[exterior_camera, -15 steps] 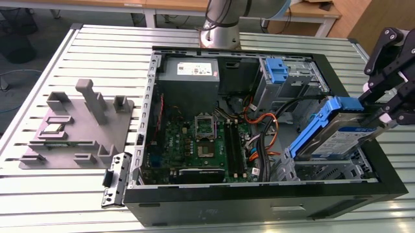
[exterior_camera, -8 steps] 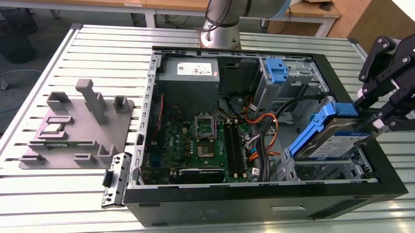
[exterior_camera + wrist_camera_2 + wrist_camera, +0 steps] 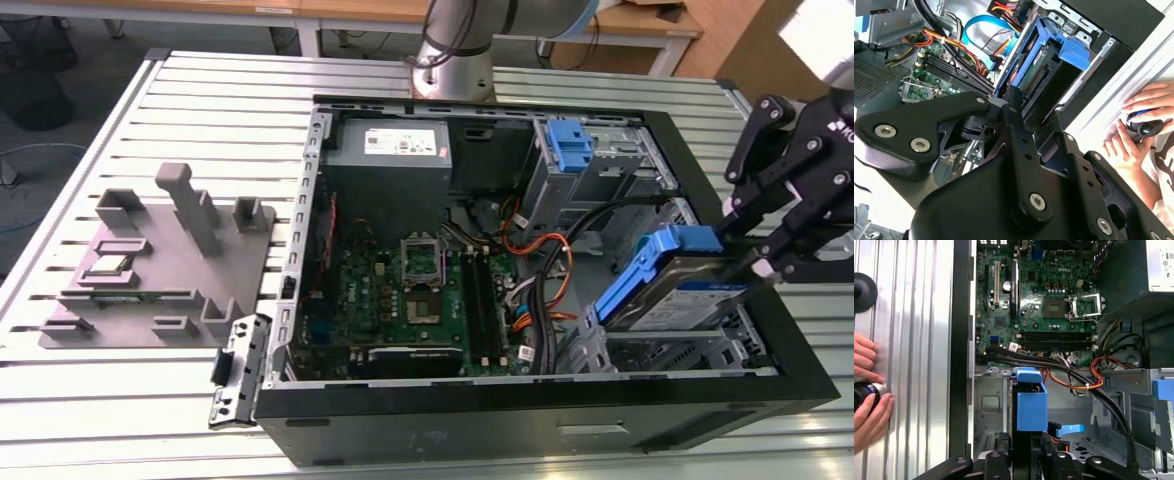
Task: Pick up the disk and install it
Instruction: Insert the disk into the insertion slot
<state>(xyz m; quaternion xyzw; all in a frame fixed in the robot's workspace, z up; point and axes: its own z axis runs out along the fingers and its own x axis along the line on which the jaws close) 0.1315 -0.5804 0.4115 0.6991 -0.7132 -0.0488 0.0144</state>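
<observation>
At the exterior view's left, on the slatted table (image 3: 107, 420): grey fixture tray (image 3: 147, 270) with upright posts, well apart from the work.

Centre: open computer case (image 3: 534, 420) lying on its side. Inside it, green motherboard (image 3: 400, 300) with power supply (image 3: 390, 145) beyond it. Black and orange cables (image 3: 534, 250) looped between board and drive bays. Lone blue bracket (image 3: 569, 145) parked in the far bay, no drive in it.

Right: gripper (image 3: 761, 262) closed on the raised end of the disk (image 3: 674, 285). Disk tilted, lower end down towards the metal drive cage (image 3: 681, 350) at the case's near corner, upper end above the case wall.

Progress, as judged: pick-up complete, disk clear of any resting surface and held over its bay. Installation not complete; not level and not seated in the cage. Whether the lower end touches the cage rails cannot be told.

Appearance of the disk: flat silver-grey drive with a white-and-blue label, clipped in a bright blue carrier. In the first wrist view, carrier's blue end tab (image 3: 1031, 405) held between the fingers.

Also noted in the first wrist view: a person's hand (image 3: 869, 405) on the table beside the case.
</observation>
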